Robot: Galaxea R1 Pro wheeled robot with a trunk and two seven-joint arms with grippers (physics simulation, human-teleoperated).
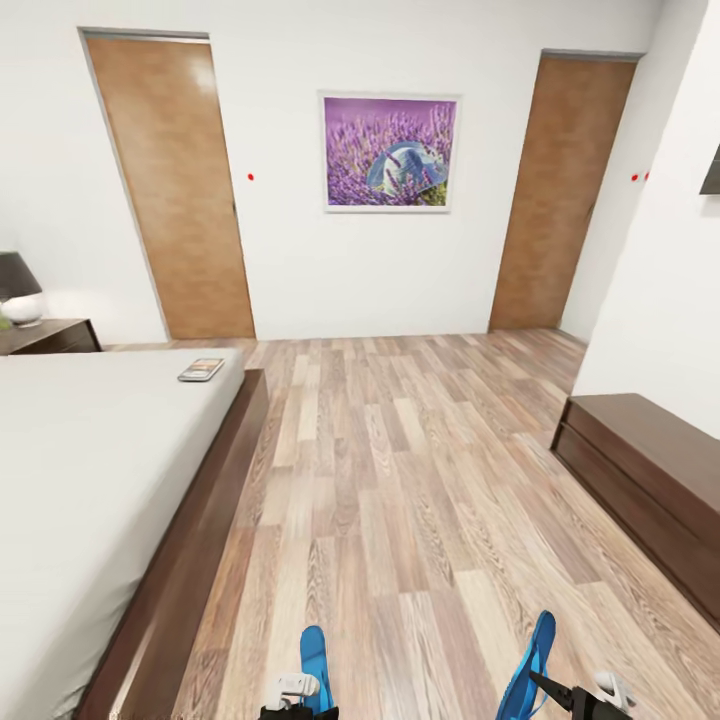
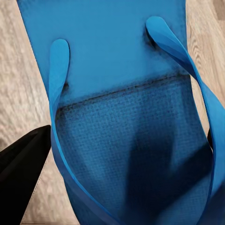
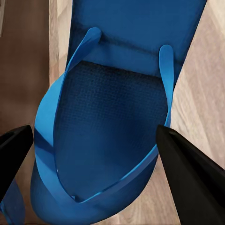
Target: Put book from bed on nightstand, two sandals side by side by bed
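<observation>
Each gripper grips one bright blue flat sandal — left gripper [image 1: 298,688] with one [image 1: 315,655], right gripper [image 1: 580,692] with the other [image 1: 530,665]. The small dark paperback book [image 1: 201,369] lies on the light-grey bed [image 1: 90,470].

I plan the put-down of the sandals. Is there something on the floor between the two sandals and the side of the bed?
Nothing visible. In the head view the left sandal and the right sandal are at the grippers, and the floor beside the bed frame shows bare planks. The bench cabinet stands at the opposite wall.
</observation>
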